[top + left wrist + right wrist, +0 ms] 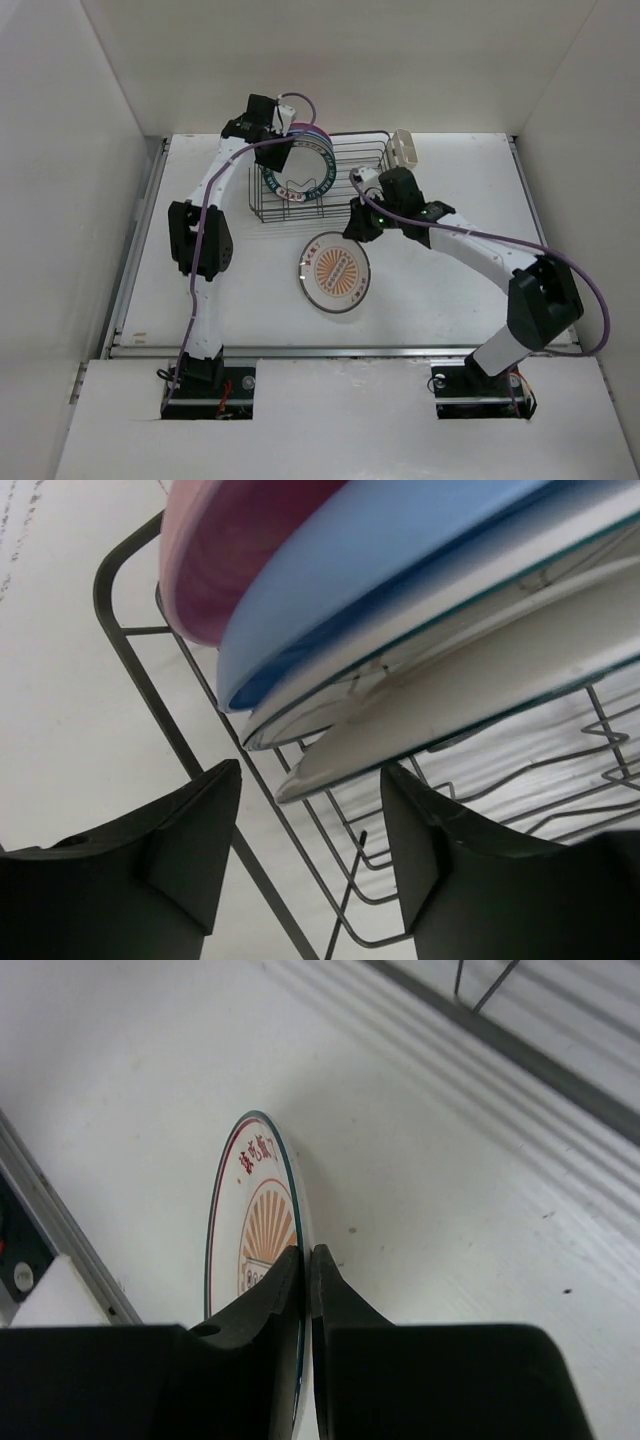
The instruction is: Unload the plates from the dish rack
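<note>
The dish rack [360, 140] stands at the back middle of the table. Upright in its left end are a pink plate [230, 550], a blue plate [380, 560] and white green-rimmed plates [480, 670], also seen in the top view [300, 168]. My left gripper [285, 137] is open at that end, its jaws [310, 775] just short of the plate edges and holding nothing. My right gripper [359, 227] is shut on the rim of a white plate with an orange sunburst [335, 272], in front of the rack. The plate [250, 1210] sits low over the table, slightly tilted.
A cream cutlery cup [405, 147] hangs on the rack's right end. The rack's right half shows only bare wire dividers [560, 770]. The rack's base bar [520, 1050] passes just behind my right gripper. White walls enclose the table on three sides.
</note>
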Robot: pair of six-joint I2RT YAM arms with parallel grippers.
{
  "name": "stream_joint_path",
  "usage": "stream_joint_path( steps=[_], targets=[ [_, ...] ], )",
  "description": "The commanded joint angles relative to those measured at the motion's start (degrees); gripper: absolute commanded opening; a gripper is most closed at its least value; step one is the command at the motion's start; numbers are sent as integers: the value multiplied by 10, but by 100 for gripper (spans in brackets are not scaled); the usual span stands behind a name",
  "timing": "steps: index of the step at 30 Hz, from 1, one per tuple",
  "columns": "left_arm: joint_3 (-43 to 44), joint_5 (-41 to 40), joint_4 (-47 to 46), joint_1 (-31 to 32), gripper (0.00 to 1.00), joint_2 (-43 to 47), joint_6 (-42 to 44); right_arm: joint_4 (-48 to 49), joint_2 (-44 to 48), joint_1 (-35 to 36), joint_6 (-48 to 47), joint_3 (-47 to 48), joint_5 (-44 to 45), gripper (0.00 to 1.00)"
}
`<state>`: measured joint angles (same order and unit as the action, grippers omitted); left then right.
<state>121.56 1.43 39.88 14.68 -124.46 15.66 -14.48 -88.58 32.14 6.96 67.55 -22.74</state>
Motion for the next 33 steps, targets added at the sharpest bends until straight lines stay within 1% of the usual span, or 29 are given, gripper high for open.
stream_joint_path(
  steps=[1,2,3,6,8,9,10,11,12,13,14,15,16,17,18,19,20,21,26,29,33],
  targets=[
    [18,-23,-24,-3,54,11,-2,45,-26,7,19,-4,-51,0],
    [18,-23,-24,-3,54,11,-8,45,-46,7,19,-4,-56,0],
    [18,-23,-24,-3,51,11,-8,45,-55,7,19,-4,-56,0],
    [18,-23,-24,-3,51,11,-8,45,-87,7,19,-4,-56,0],
    [18,-10,-24,-3,48,11,-8,45,-104,7,13,7,-56,0],
    [18,-5,-24,3,42,4,-8,40,-121,7,7,7,-56,0],
    [18,-5,-24,3,42,4,-8,40,-130,7,2,15,-56,0],
    [18,-5,-18,3,36,-2,-8,31,-139,7,2,21,-56,0],
    [24,-5,-18,8,33,-2,-8,25,-147,7,-4,33,-56,0],
    [24,-5,-13,8,33,-2,-8,25,-160,7,-4,38,-56,0],
    [24,-5,-13,8,33,-2,-8,17,-165,7,-4,43,-56,4],
    [24,-5,-13,8,33,-2,-8,17,-165,7,-4,51,-56,10],
    [24,-5,-13,8,33,-2,-8,12,-172,7,-4,51,-56,32],
    [24,-5,-13,8,33,-2,-13,1,-179,13,-11,68,-56,44],
    [24,1,-13,8,33,-2,-13,-8,-179,13,-11,68,-56,50],
    [24,2,-13,8,32,-2,-13,-16,-187,13,-16,83,-56,54],
    [24,7,-13,8,29,-2,-13,-25,-194,18,-16,90,-56,54],
    [24,7,-13,8,29,-2,-13,-36,-194,18,-21,95,-51,55],
    [24,-1,-13,8,29,-2,-25,-48,-194,24,-27,106,-41,55],
    [24,30,-13,8,26,-2,4,-58,-194,24,-27,111,-41,57],
    [24,35,-13,8,26,-36,25,-75,-200,24,-27,122,-41,57]
  ],
)
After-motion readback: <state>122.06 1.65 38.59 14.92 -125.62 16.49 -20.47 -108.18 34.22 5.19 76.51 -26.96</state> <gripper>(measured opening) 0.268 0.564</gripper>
